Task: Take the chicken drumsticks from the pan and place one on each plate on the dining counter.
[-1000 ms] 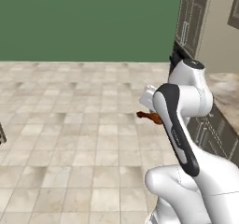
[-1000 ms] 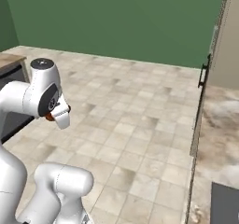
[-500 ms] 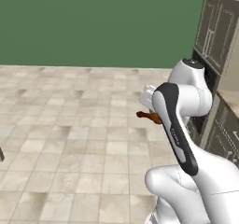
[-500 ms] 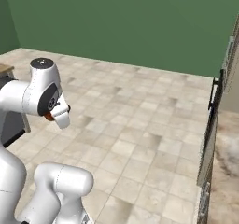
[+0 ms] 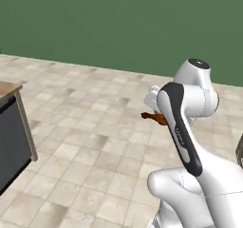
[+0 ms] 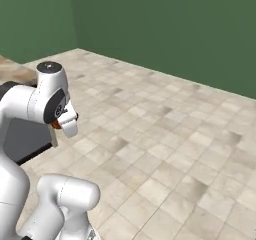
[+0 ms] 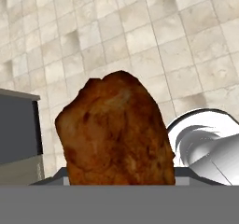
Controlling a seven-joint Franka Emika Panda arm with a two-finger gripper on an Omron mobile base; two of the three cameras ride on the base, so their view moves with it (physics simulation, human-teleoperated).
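Cabinets seen a second ago are gone, since the base is turned. One chicken drumstick is held tight in the gripper, carried above the floor. Next, a plate must be found.

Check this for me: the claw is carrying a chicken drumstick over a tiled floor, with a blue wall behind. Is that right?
One detail is off: the wall is dark green, not blue, as the left base view shows. The rest stands: the claw is shut on a reddish-brown chicken drumstick, seen close up in the hand view, with the beige tiled floor beneath it.
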